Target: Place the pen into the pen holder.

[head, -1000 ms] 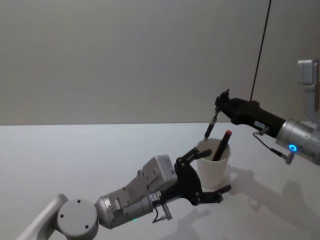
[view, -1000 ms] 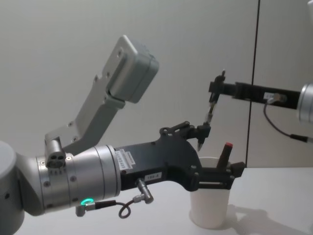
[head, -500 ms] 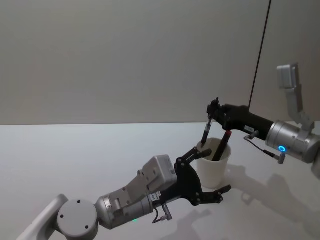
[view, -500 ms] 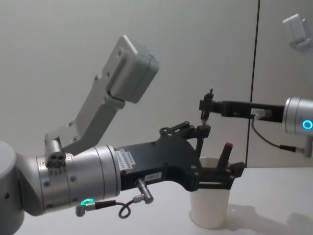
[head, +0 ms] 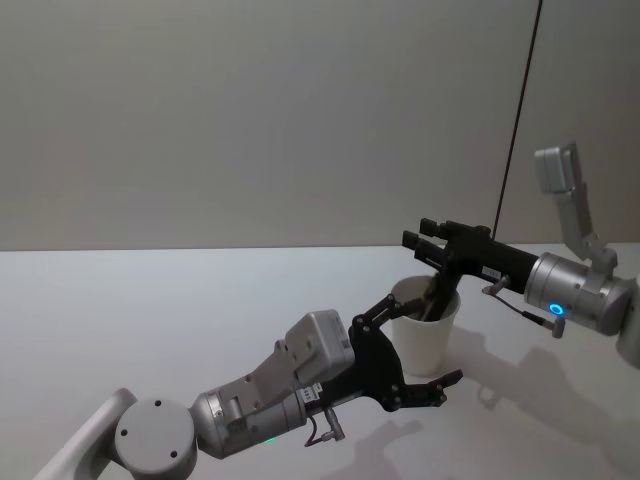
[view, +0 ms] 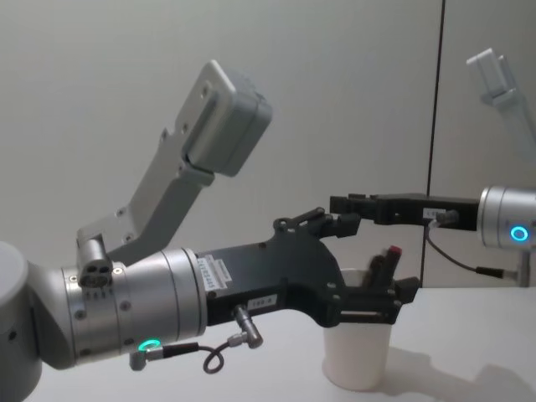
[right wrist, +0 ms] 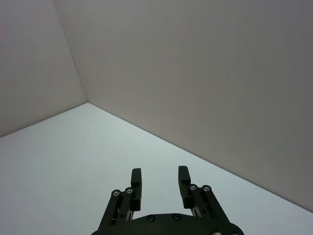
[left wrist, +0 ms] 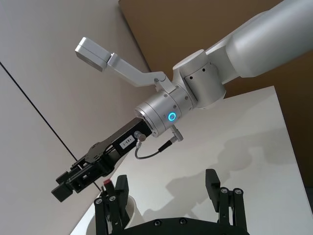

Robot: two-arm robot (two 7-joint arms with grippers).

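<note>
The white paper cup [head: 423, 331] that serves as pen holder stands upright on the pale worktop [head: 150, 310], to the robot's front right. Two pens lean inside it: a dark pen with a red cap [view: 388, 254], whose top rises above the rolled rim in the chest view, and a second dark pen [head: 431, 297] beside it, seen in the head view slanting down into the cup mouth. Which of them was just delivered cannot be told from their look alone.

The right gripper [head: 427, 243] hovers directly above the cup opening, its arm reaching in from the right almost level. Its fingers [right wrist: 136, 185] stand spread apart with nothing between them, so the pen appears to be released and already resting in the cup. The pens' long axes tilt up towards this gripper, and their tops lie just beneath it.

The left gripper [head: 412, 352] is open on the near side of the cup, its fingers spread wide with one of them by the cup wall; whether it touches the paper cannot be told.

The relation that matters is vertical: the cup and pen tops lie straight below the right gripper, so a withdrawal would best go up and back towards the right to avoid catching them.
</note>
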